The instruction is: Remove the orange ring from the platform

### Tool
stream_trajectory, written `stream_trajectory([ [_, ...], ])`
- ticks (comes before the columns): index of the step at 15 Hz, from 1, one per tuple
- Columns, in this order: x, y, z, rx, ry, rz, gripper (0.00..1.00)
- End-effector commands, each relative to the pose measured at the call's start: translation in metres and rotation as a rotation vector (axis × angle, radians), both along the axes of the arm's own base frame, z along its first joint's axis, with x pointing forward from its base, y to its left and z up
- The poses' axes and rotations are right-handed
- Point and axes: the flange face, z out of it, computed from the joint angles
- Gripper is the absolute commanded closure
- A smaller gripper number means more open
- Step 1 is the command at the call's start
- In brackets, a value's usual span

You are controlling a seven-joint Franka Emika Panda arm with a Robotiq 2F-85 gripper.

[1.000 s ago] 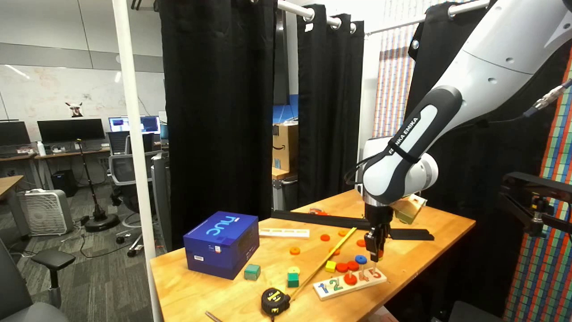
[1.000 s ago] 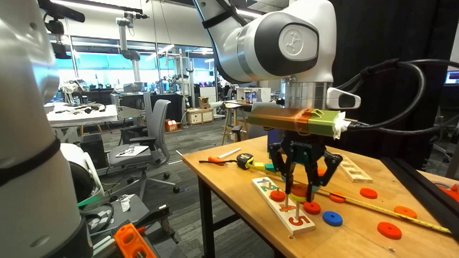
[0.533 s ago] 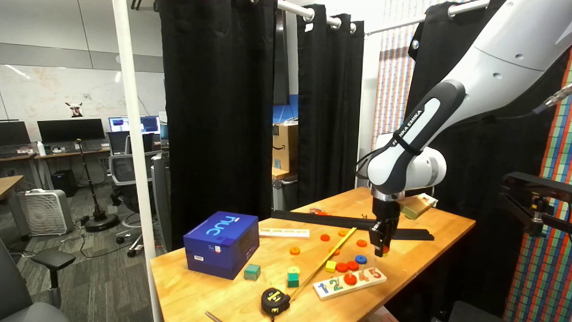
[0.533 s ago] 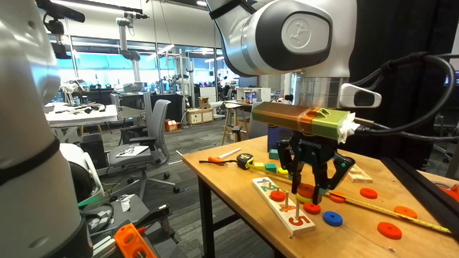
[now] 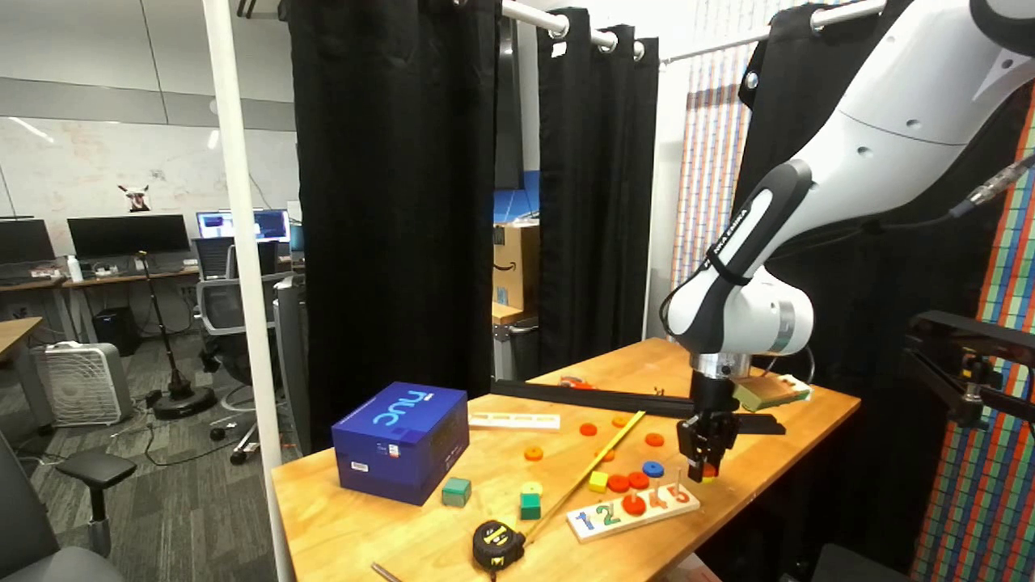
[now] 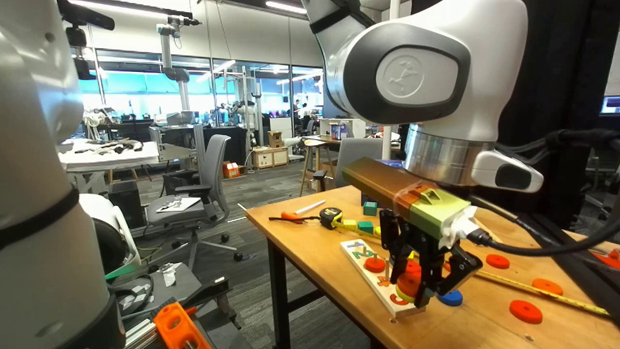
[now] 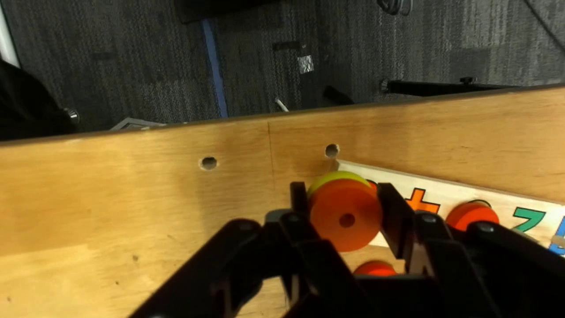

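Observation:
My gripper (image 7: 346, 198) is shut on an orange ring (image 7: 340, 238), with a yellow ring (image 7: 337, 176) directly under it between the fingers. In both exterior views the gripper (image 5: 702, 472) (image 6: 410, 289) holds the orange ring (image 5: 710, 469) (image 6: 410, 283) in the air near the "5" end of the platform (image 5: 618, 530) (image 6: 387, 293). The platform also shows in the wrist view (image 7: 463, 189), partly covered by the rings and fingers. An orange-red ring (image 5: 634, 506) (image 6: 374, 264) sits on the platform's peg at the "3" place. The tall peg at "5" carries no ring.
Red rings (image 5: 618, 483), a blue ring (image 5: 653, 469) and a yellow block (image 5: 598, 482) lie behind the platform. A tape measure (image 5: 497, 546) has its yellow strip stretched across the table. A blue box (image 5: 400, 444) stands farther off. The table edge (image 7: 247, 120) is near the platform.
My gripper has moved sideways past the "5" end of the platform and lower, carrying the orange and yellow rings. The wrist has tilted. The platform has not moved.

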Motion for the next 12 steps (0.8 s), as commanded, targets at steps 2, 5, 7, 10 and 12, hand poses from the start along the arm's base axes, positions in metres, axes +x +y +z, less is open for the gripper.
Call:
stream_trajectory([
  [2, 0.011, -0.014, -0.015, 0.013, 0.023, -0.047, 0.81],
  [5, 0.014, -0.028, -0.026, -0.008, 0.05, -0.11, 0.81],
  [7, 0.017, -0.039, -0.031, -0.008, 0.053, -0.145, 0.81],
  [10, 0.022, -0.053, -0.036, -0.001, 0.043, -0.18, 0.81],
  [12, 0.026, -0.059, -0.04, 0.006, 0.04, -0.202, 0.81],
])
